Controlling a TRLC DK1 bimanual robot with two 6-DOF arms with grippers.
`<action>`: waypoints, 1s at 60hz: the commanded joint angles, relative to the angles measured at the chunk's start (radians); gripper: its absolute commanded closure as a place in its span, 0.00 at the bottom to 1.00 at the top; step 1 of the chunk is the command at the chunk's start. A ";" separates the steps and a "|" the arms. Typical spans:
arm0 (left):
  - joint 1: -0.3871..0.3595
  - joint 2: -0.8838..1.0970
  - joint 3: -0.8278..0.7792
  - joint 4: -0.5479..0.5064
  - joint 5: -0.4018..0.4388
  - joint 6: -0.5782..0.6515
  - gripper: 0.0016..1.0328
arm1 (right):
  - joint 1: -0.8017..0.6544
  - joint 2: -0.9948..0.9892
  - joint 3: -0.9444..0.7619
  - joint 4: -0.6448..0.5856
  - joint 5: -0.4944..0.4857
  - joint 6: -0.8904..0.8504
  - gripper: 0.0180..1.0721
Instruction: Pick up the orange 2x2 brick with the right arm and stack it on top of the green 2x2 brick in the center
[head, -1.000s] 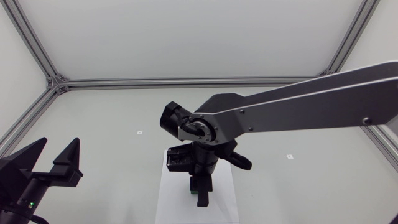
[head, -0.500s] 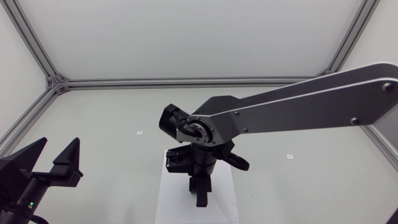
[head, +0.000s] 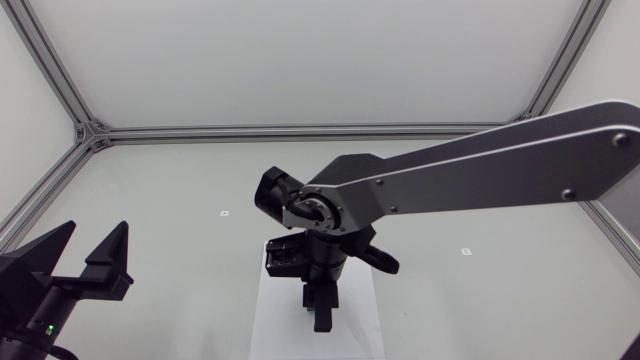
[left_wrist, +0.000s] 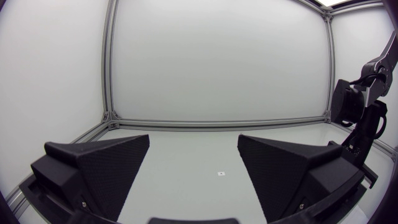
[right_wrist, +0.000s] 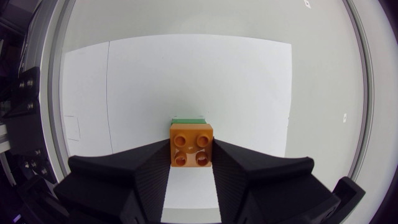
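Well, the right tool (right_wrist: 191, 150) was clamped on the orange brick (right_wrist: 191, 143), holding it over the green brick (right_wrist: 188, 119), whose edge peeked out at the tool's twelve o'clock, so I reckoned only seating and release were left.

Pale grey table (head: 170, 190) fills most of the frame here. Lower centre, a white sheet of paper (head: 270, 322) lies flat on it, running down towards the bottom edge. On the tabletop there's one small square mark (head: 225, 213) left of centre and a second mark (head: 465, 250) right of centre, well apart, both off the sheet. Across the upper part runs an aluminium frame rail (head: 300, 132), meeting a corner joint (head: 90, 133) at upper left, where a side rail (head: 40, 195) slants down to the left edge.
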 joint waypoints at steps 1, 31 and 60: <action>0.003 -0.008 -0.041 -0.015 0.004 0.013 0.04 | 0.013 0.038 -0.008 0.006 0.004 -0.022 0.95; 0.003 -0.008 -0.041 -0.015 0.006 0.013 0.04 | 0.019 0.019 -0.038 0.013 0.013 0.002 0.95; 0.003 -0.008 -0.041 -0.015 0.004 0.013 0.04 | 0.017 0.009 -0.046 0.009 0.013 0.018 0.95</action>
